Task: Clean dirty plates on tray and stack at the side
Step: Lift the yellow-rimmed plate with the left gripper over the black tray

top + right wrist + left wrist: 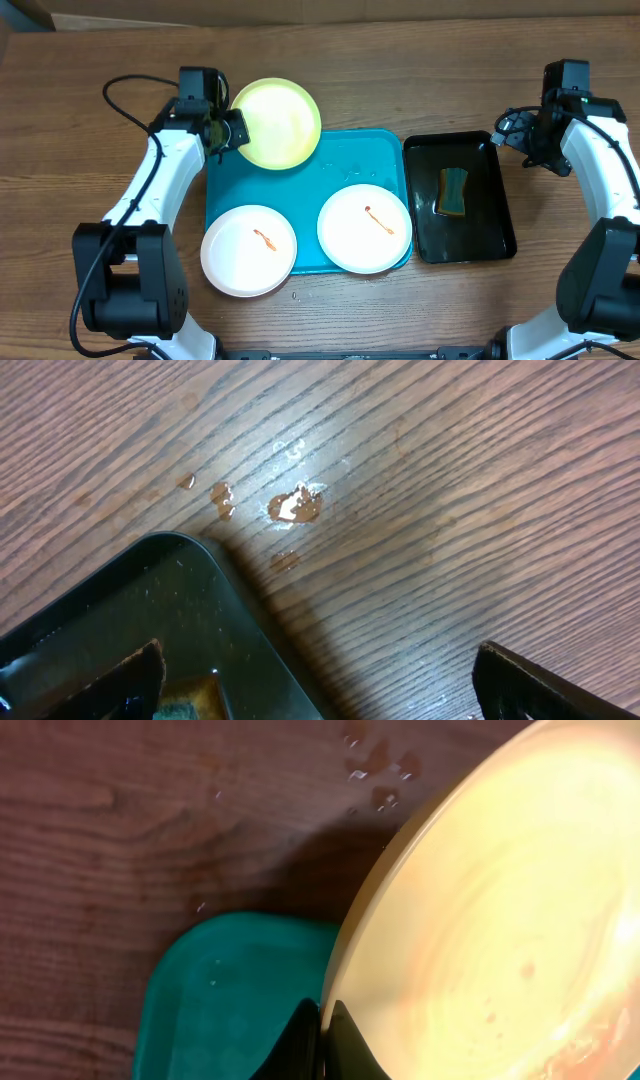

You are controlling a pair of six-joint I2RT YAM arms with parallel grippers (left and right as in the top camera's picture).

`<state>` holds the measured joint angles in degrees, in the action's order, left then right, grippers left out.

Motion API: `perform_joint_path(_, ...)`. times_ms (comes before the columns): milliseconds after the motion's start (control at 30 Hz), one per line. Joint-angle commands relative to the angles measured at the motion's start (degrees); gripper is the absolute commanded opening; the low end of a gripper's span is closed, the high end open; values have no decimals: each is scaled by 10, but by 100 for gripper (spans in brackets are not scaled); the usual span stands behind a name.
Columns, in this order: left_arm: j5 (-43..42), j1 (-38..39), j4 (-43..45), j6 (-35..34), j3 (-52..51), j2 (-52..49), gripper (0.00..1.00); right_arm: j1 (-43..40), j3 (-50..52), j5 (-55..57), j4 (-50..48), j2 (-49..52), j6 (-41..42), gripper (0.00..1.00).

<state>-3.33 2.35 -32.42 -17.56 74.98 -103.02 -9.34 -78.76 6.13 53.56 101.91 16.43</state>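
The turquoise tray [312,175] lies mid-table. Two white plates with orange-red smears rest on it: one [248,250] overhanging its front left corner, one [364,228] at its front right. The pale yellow-green plate [276,122] is at the tray's back left corner, tilted over the rim. My left gripper [233,130] is shut on that plate's left rim; in the left wrist view the fingers [323,1020] pinch the plate [500,920] above the tray corner [230,1000]. My right gripper [520,138] is open and empty, over the black tray's back right corner [180,610].
A black tray [490,235] stands right of the turquoise tray, with a yellow-and-green sponge [453,191] in it. Water drops lie on the wood beyond the plate [375,770] and by the black tray's corner [295,505].
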Motion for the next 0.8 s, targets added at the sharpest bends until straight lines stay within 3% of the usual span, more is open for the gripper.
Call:
perform_joint_path(0,-70,3,-2,13,43,-7,4,-1,-12,-2,-3,1,0,100)
perform_joint_path(100,-99,20,-4,12,72,-7,4,-1,-12,-2,-3,1,0,100)
perform_joint_path(333,-71,111,-5,2,121,-7,4,-1,-12,-2,-3,1,0,100)
perform_joint_path(767,70,321,76,-20,127,-7,4,-1,-12,-24,-107,1,2,100)
